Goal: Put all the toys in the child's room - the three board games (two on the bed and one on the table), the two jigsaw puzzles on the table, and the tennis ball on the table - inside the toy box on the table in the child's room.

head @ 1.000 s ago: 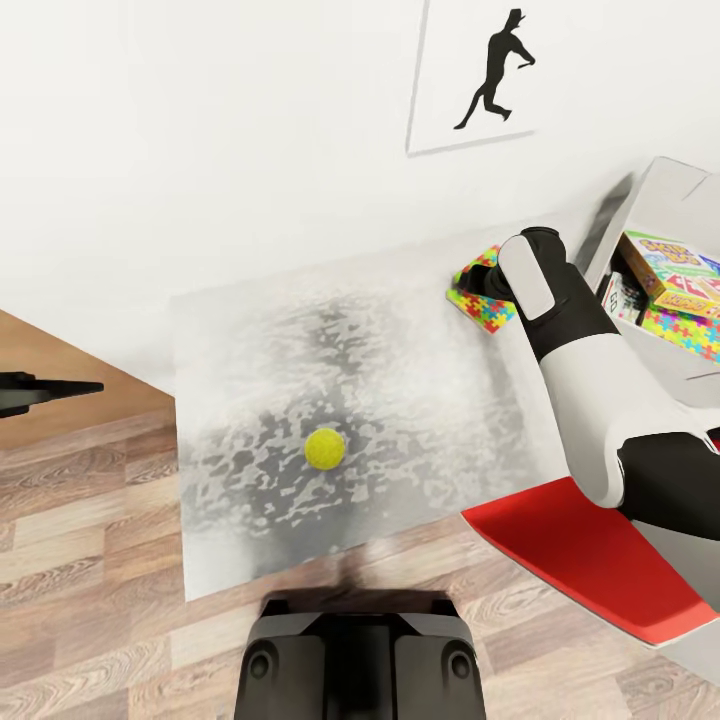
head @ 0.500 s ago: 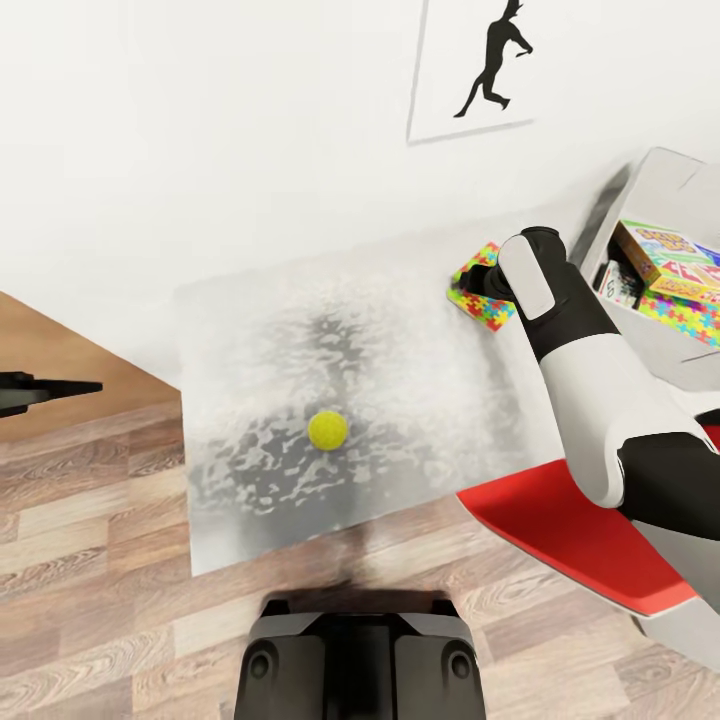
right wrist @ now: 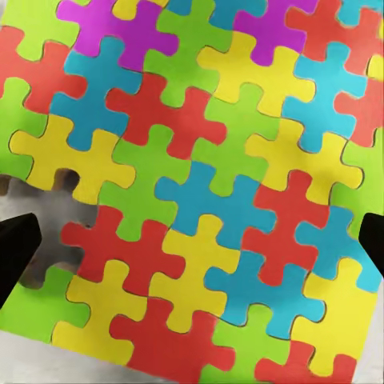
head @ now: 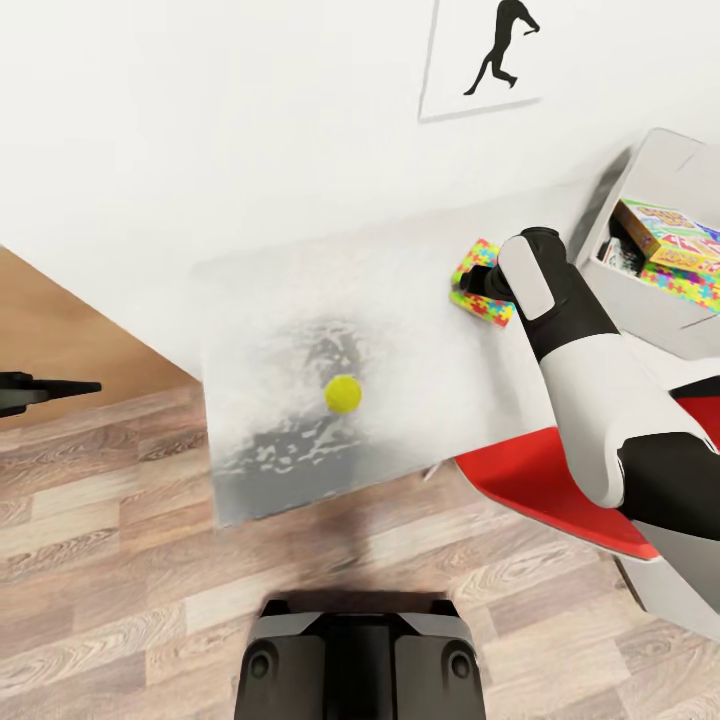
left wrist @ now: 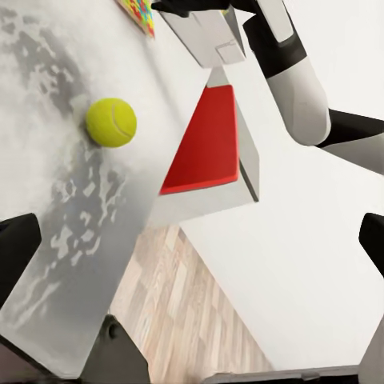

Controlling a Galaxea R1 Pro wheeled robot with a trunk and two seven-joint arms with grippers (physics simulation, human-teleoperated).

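The tennis ball point(head: 343, 393) rests on the pale grey table point(head: 400, 290), toward its front edge. It also lies ahead of my open left gripper point(left wrist: 192, 240), well apart from the fingers; in the head view that gripper point(head: 90, 386) hangs left of the table, above the floor. One jigsaw puzzle point(head: 476, 283) is held near the table's back right, partly hidden by my right forearm. My right gripper point(right wrist: 192, 240) holds this puzzle point(right wrist: 200, 184), a dark fingertip at each side. The toy box point(head: 650, 312) at the far right holds board games point(head: 662, 232) and another puzzle panel point(head: 692, 286).
A red-seated chair point(head: 545, 490) stands at the table's front right corner, under my right arm. A white wall with a black baseball-player print point(head: 500, 45) backs the table. Wood-plank floor point(head: 130, 560) lies in front, with my dark base point(head: 360, 655) at the bottom.
The whole head view has shifted: table, ball and toy box now sit higher and more to the right in the picture. Both arms hold the same pose, and the right gripper still holds the puzzle.
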